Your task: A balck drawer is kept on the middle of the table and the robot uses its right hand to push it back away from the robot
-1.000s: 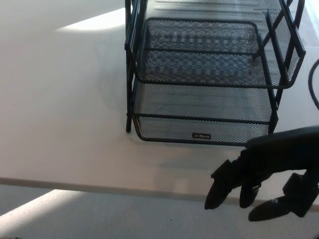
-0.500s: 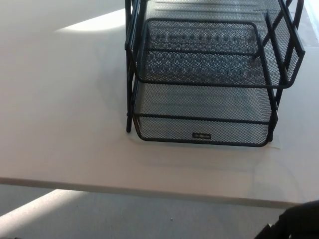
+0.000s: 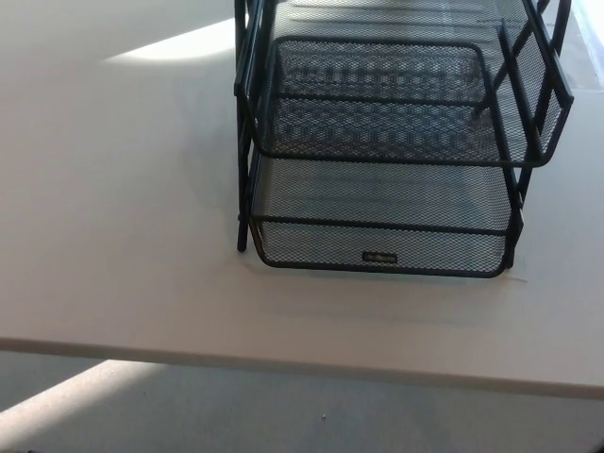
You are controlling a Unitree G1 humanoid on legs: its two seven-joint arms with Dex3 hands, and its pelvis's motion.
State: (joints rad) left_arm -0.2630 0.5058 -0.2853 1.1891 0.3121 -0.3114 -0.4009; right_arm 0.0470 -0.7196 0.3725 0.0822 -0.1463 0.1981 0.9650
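A black wire-mesh drawer rack (image 3: 387,142) with stacked trays stands on the white table (image 3: 123,236), right of centre. Its lowest tray (image 3: 377,247) faces me, with a small label on its front rim, a short way back from the table's near edge. Neither of my hands shows in the head view.
The table's front edge (image 3: 283,359) runs across the lower part of the picture, with grey floor (image 3: 236,411) below it. A sunlit patch (image 3: 179,40) lies on the table at the back left. The rack's top is cut off by the picture's upper edge.
My right hand, seen low at the right a second ago, has dropped out of the picture. The rack stands where it was.
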